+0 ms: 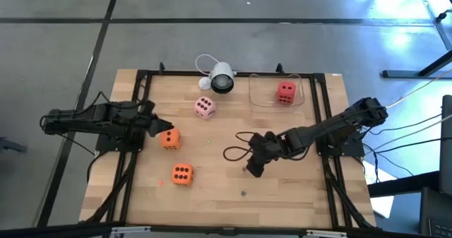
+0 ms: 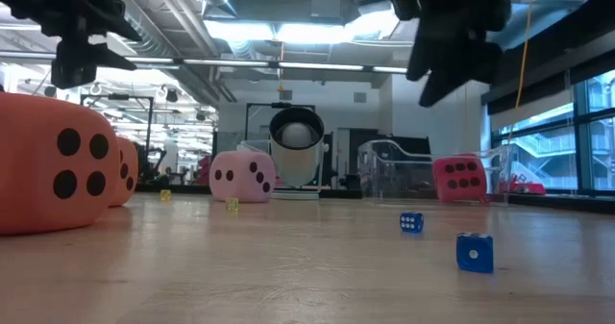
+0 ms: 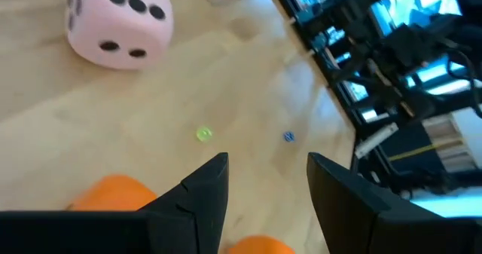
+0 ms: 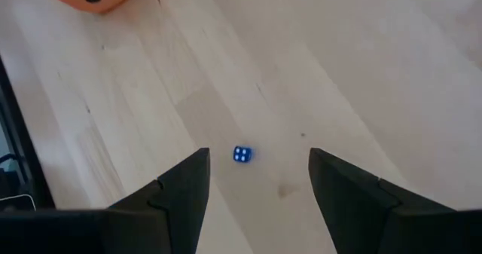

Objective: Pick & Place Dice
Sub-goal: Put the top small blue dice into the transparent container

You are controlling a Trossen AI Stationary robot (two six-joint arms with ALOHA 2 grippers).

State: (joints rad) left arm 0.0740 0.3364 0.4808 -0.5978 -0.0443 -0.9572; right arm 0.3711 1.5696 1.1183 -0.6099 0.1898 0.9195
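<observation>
Approach step: right gripper [image 4: 256, 180] open, empty, above small blue die [image 4: 242, 154]. Left gripper [image 3: 263, 185] open, empty, above orange die [image 1: 169, 139]. Next: descend, close on blue die.

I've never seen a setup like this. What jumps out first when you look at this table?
The big soft dice: a pink one near the table's far edge beside a white round camera, a red one inside a clear tray, and two orange ones on the left half. The two dark arms come next: the left end effector hangs open by the nearer-to-pink orange die, the right end effector open over a tiny blue die.
</observation>
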